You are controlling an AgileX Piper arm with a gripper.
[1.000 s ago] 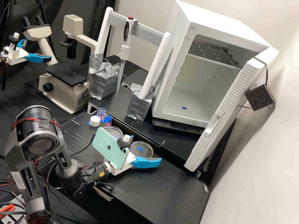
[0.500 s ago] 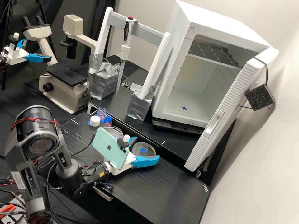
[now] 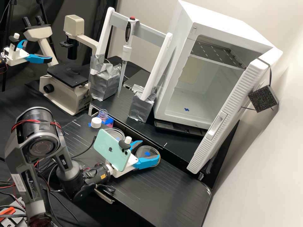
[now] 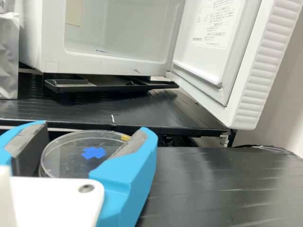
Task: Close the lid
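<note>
Petri dish (image 4: 60,164): near rim partly hidden by the gripper (image 3: 150,150); fit of the lid (image 3: 147,154) too small to tell.
Other dish (image 3: 118,133): partly hidden behind the phone (image 3: 109,149).
Second arm (image 3: 17,56): cut off by the high view's edge.
Foil-wrapped block (image 4: 7,56): cut off in the wrist view.

Two petri dishes (image 3: 148,150), one white screw cap (image 3: 96,122), what looks like one bottle (image 3: 103,114) of pink liquid, one pipette (image 3: 126,53), two foil-wrapped blocks (image 3: 106,82), one inverted microscope (image 3: 60,97), one open white incubator (image 3: 221,23), one mint-green phone (image 3: 109,148)
</note>
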